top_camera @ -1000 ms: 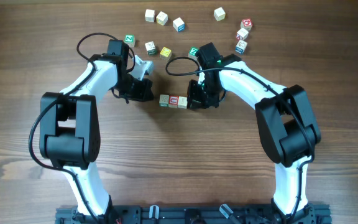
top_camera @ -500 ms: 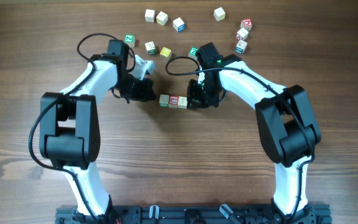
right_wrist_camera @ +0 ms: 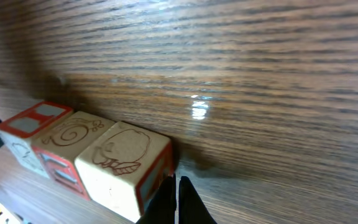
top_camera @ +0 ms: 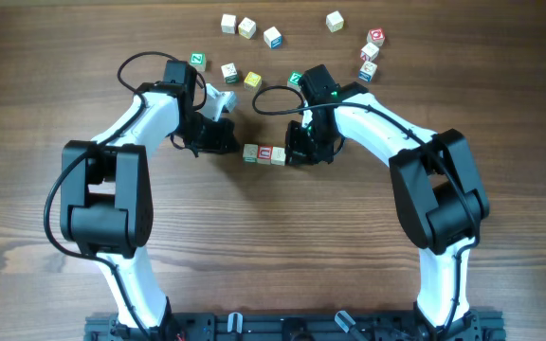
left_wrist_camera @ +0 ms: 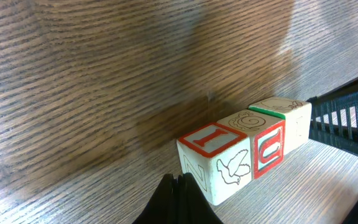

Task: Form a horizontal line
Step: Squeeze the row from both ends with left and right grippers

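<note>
Black and pinched shut, the left claw (left_wrist_camera: 178, 198) grips nothing. Its tip sits at the bottom edge of its wrist view, just beside the near end of the row of three cubes (left_wrist_camera: 244, 152); whether it touches cannot be told. The right claw (right_wrist_camera: 174, 198) is also closed and empty, its tip close to the opposite end cube in the lower left of its own view.

From above, the two claws bracket the row from left and right at the middle of the frame. The cubes touch and run straight across the wooden bench (top_camera: 273, 246). Loose cubes (top_camera: 246, 26) lie scattered along the upper edge, well apart from the row.

The line looks formed, so the risk lies in any further contact. An uneven push from one side could twist an end cube and buckle the row. A fingertip dragging while pulling away could pull that cube out of line.
</note>
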